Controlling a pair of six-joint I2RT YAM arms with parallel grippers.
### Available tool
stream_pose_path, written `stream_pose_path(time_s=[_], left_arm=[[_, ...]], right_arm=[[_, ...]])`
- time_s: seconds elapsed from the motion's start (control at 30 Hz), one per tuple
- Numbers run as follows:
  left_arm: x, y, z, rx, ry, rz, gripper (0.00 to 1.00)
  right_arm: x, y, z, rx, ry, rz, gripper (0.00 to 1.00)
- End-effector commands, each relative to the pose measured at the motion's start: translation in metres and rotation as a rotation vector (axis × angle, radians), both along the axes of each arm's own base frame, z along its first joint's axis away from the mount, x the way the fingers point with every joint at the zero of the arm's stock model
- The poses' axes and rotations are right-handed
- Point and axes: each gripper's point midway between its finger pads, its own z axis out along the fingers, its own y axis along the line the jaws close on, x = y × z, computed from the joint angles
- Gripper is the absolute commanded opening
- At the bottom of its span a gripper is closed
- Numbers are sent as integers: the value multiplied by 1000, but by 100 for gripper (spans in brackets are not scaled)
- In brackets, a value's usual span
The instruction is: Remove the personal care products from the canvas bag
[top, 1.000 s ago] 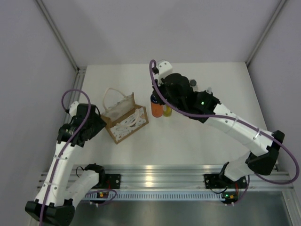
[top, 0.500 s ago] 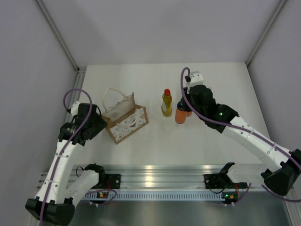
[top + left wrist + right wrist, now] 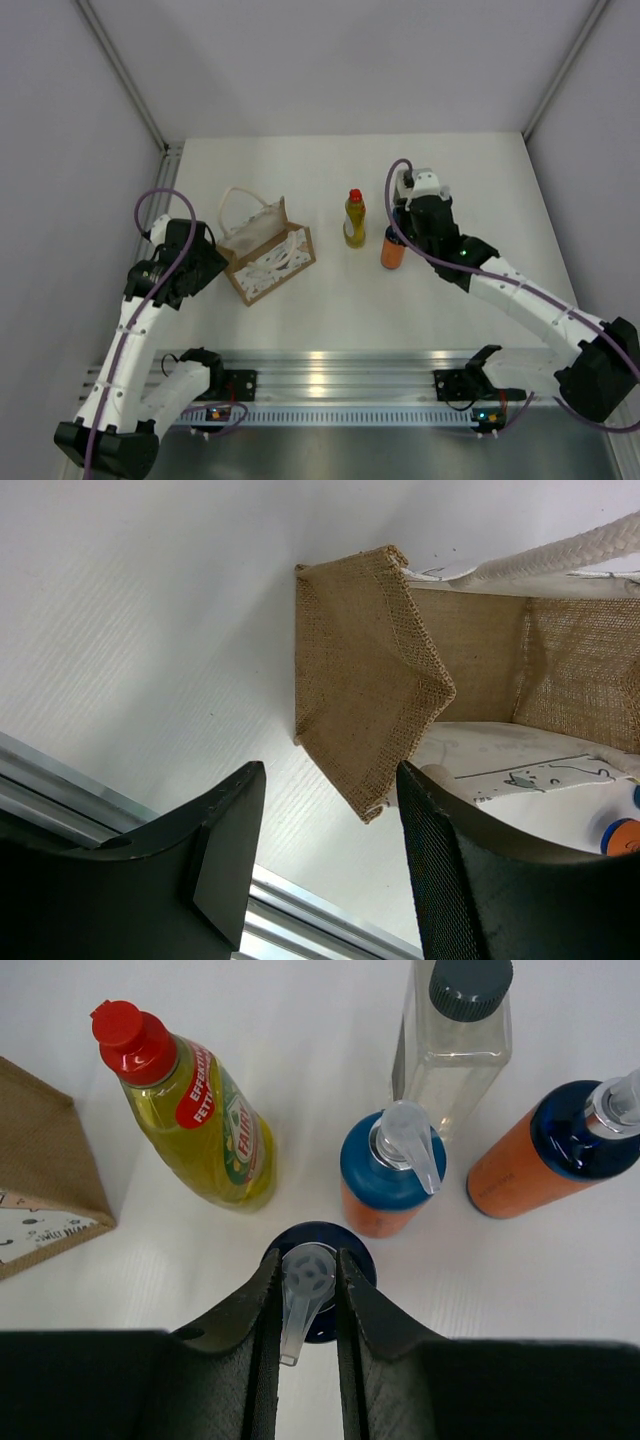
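The canvas bag (image 3: 265,250) stands on the white table at the left; its burlap corner shows in the left wrist view (image 3: 370,700). My left gripper (image 3: 325,820) is open and empty beside that corner. My right gripper (image 3: 308,1285) is shut on the clear pump head of an orange bottle with a dark blue cap (image 3: 392,250), holding it upright right of the yellow bottle with a red cap (image 3: 354,220). The right wrist view also shows the yellow bottle (image 3: 200,1120), an orange bottle with a blue cap (image 3: 390,1180), a clear bottle with a grey cap (image 3: 455,1040) and another orange bottle (image 3: 560,1150).
White walls enclose the table on three sides. A metal rail (image 3: 330,365) runs along the near edge. The bag's near side panel is white and printed. One of the bag's white loop handles (image 3: 238,205) rises on its far side, the other lies over its near side.
My right gripper has carried the orange bottle from next to the bag rightwards past the yellow bottle and lower, beside the other bottles. The left arm has not moved.
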Motion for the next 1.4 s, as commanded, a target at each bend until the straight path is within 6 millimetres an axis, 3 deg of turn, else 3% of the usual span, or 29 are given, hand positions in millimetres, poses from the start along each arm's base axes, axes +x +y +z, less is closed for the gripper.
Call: stream_pose_path(time_s=[0.0, 0.17, 0.33, 0.4, 0.47, 0.6, 0.63, 0.7, 0.8, 0.83, 0.87, 0.93, 1.03, 1.17, 1.2, 1.37], left_arm=[[8, -2, 7, -4, -37, -10, 60], [10, 4, 19, 31, -68, -15, 61], [11, 7, 30, 56, -95, -21, 64], [13, 8, 36, 61, -107, -26, 70], [14, 9, 41, 74, -119, -35, 76], [15, 11, 55, 101, -149, -57, 82], [14, 12, 61, 113, -160, -71, 84], [14, 12, 67, 136, -162, -103, 97], [14, 14, 83, 166, -173, -122, 98], [13, 16, 91, 186, -172, -135, 98], [12, 17, 96, 194, -175, -140, 98], [7, 22, 113, 221, -195, -143, 98], [0, 31, 128, 261, -213, -118, 98], [-8, 45, 132, 328, -201, -80, 98], [-10, 49, 134, 340, -205, -68, 98], [-22, 53, 139, 374, -229, -96, 98]], right_arm=[[27, 17, 47, 159, -186, 3, 0], [32, 20, 25, 132, -138, 0, 0], [35, 25, 17, 126, -131, 16, 1], [35, 25, 14, 120, -126, 16, 26], [34, 25, 14, 116, -122, 18, 42], [34, 23, 24, 119, -142, 14, 59], [31, 21, 21, 102, -122, 13, 69], [29, 17, 31, 89, -130, 11, 72], [25, 8, 54, 89, -162, -8, 73], [20, 4, 53, 74, -144, -10, 73], [16, 1, 69, 94, -165, -9, 75], [5, -5, 69, 79, -122, -11, 75], [-10, -22, 86, 76, -133, -35, 79], [-37, -53, 107, 56, -147, -83, 94], [-46, -60, 101, 33, -115, -85, 95], [-81, -91, 110, 64, -101, -150, 99]])
